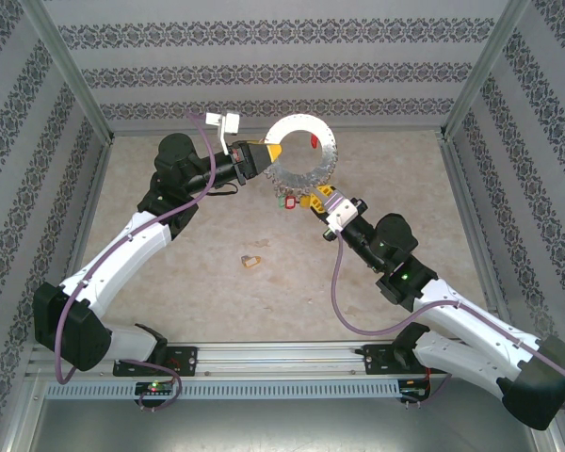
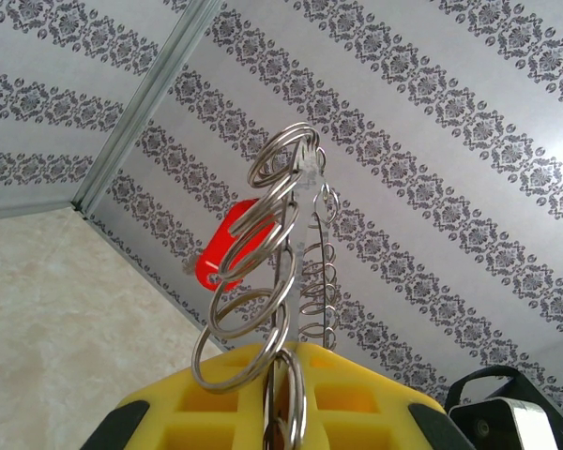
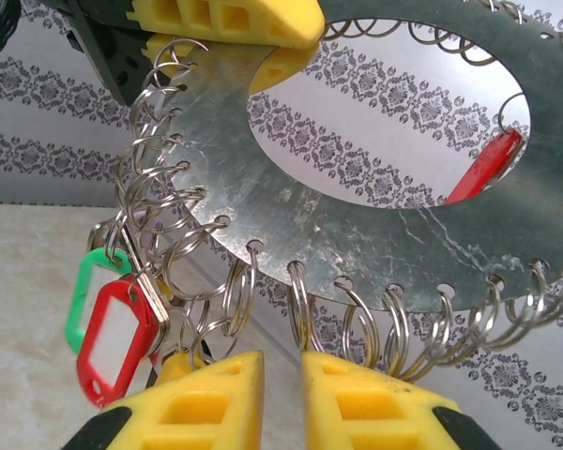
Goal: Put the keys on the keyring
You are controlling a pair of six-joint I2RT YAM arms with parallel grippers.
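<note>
The beige marbled table carries little that matters here. The action is up in the air, where the keyring, a large flat silver-grey metal hoop fringed all round its rim with small wire split rings, is held on edge. The left gripper, yellow-fingered, is clamped across the hoop's left rim, one finger on each face.

The right gripper sits just under the hoop's near rim, its yellow fingers drawn narrow with a slim gap showing. One split ring hangs straight down toward that gap (whether it is pinched yet I cannot tell). So the hoop lies directly ahead of and above the right fingers, its rim running crosswise to them.

A red plastic tag and a green one dangle left of those fingers. A small tan key lies on the table, well apart from both grippers; the free right arm looks better placed to fetch it.
</note>
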